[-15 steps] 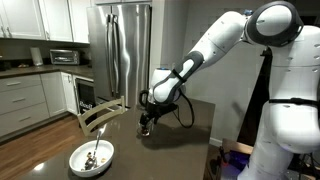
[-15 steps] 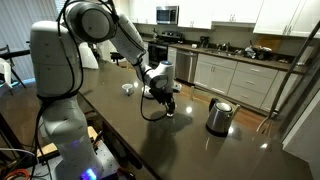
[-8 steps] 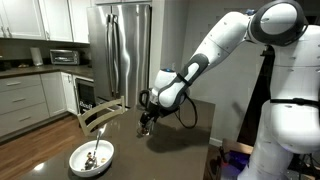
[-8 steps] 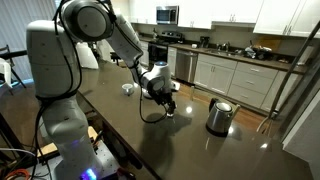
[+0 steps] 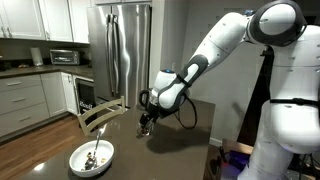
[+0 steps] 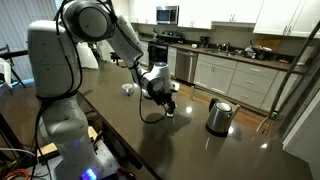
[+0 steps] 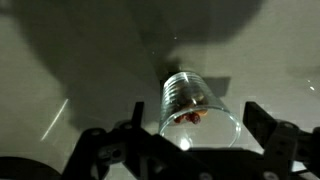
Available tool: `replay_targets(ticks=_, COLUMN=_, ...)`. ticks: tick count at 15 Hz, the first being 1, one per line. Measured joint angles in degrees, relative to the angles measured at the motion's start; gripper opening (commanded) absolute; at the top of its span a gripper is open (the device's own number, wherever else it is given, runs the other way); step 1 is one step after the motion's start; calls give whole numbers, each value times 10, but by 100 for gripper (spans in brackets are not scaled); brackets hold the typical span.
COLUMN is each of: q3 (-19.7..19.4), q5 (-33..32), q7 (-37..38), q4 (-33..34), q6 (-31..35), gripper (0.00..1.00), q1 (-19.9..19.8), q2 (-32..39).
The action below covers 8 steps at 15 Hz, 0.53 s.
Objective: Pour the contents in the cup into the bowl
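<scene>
Over the last second our arm's wrist has drifted a little toward the right of the frame in an exterior view, while the gripper [image 5: 147,122] has kept its place over the dark table [image 5: 195,112]; in the latest half second we see no change.

In the wrist view the gripper [image 7: 193,110] stands wide open and holds nothing. The cup [image 7: 196,104], a small clear glass, sits in the centre of the frame, right between the two fingers [image 7: 136,112]. A narrow gap shows on each side, so the pads look clear of the glass. The contents [image 7: 191,117], a few small brownish bits, lie at the bottom of the cup.

In both exterior views the glass itself is small, but we can pick it out under the gripper [image 6: 168,108].

The bowl [image 5: 108,150], white and wide with a spoon [image 5: 93,155] in it, rests at the lower left of the frame, well apart from the gripper. In an exterior view the steel kettle [image 6: 219,116] stands right of centre on the same table
</scene>
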Motion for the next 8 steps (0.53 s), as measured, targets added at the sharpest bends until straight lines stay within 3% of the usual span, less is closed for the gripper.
replay_targets(ticks=8, q3=8, q5=1, q7=0, q4=0, q6=77, gripper=100, q1=0, q2=31)
